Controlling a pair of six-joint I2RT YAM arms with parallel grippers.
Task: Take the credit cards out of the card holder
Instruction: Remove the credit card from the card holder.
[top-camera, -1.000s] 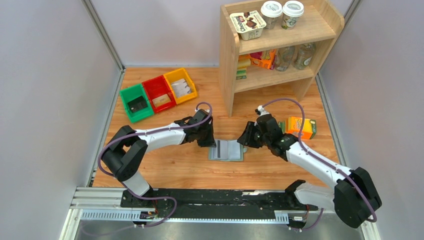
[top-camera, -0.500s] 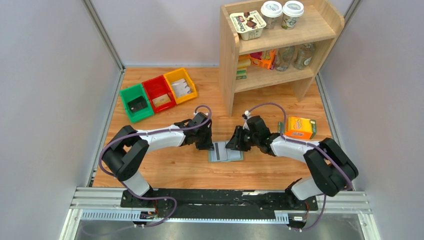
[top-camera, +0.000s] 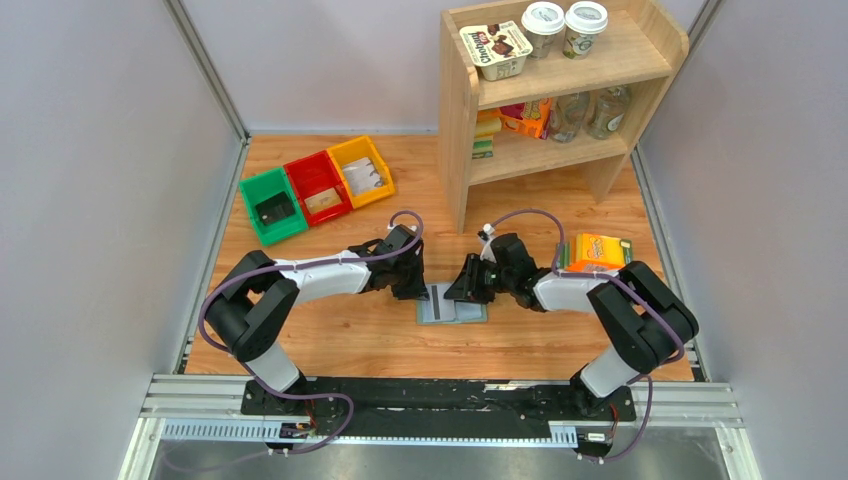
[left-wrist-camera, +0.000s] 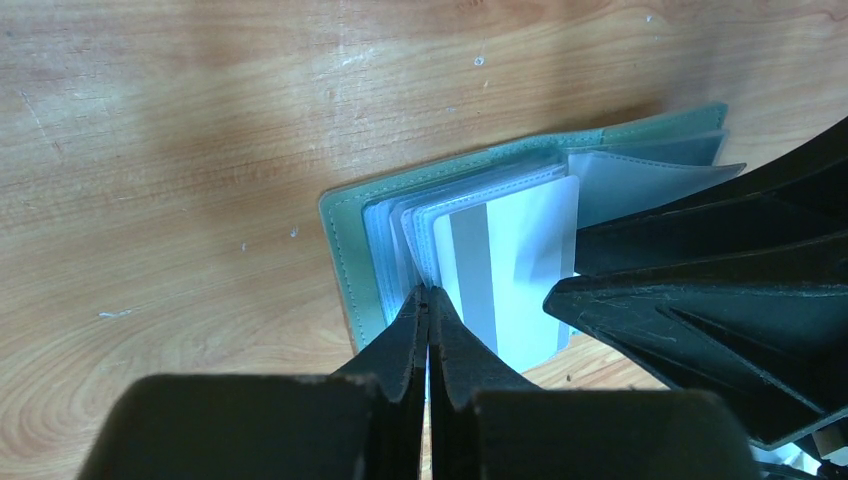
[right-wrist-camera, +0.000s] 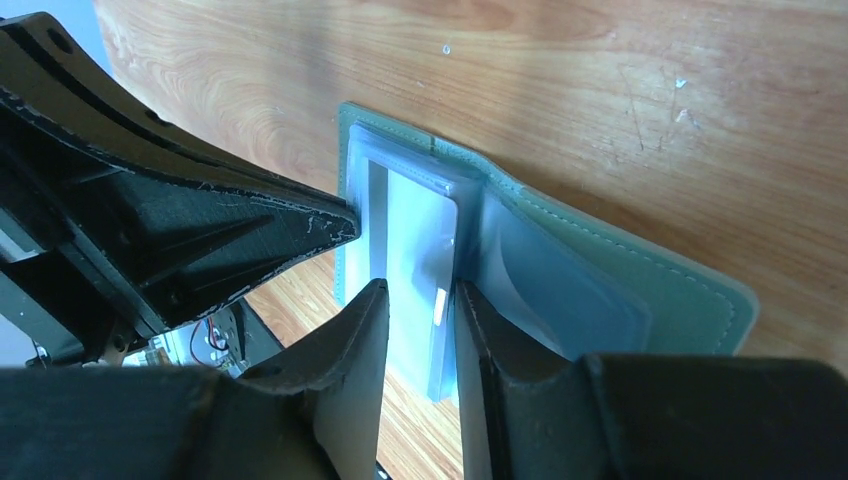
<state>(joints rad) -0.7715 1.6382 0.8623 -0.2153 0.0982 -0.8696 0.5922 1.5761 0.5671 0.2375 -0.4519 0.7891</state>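
Note:
The grey-green card holder (top-camera: 455, 313) lies open on the wooden table between both arms. In the left wrist view its green leaf (left-wrist-camera: 345, 250) holds a fan of clear sleeves, and a white card with a grey stripe (left-wrist-camera: 520, 255) sits in the top one. My left gripper (left-wrist-camera: 428, 295) is shut, its tips pinching the near edge of the sleeves. My right gripper (right-wrist-camera: 420, 290) is narrowly open, its fingers standing over the striped card (right-wrist-camera: 415, 235) and the sleeve edge on the holder (right-wrist-camera: 640, 270). From above, the left gripper (top-camera: 424, 293) and right gripper (top-camera: 458, 293) nearly touch.
A wooden shelf (top-camera: 560, 80) with cups and bottles stands at the back right. An orange carton (top-camera: 598, 252) lies just behind the right arm. Green (top-camera: 272, 205), red (top-camera: 318, 187) and yellow (top-camera: 362, 170) bins sit at the back left.
My right gripper has moved left from the holder's right edge to over its middle, close to the left gripper. The left gripper has stayed at the holder's left edge.

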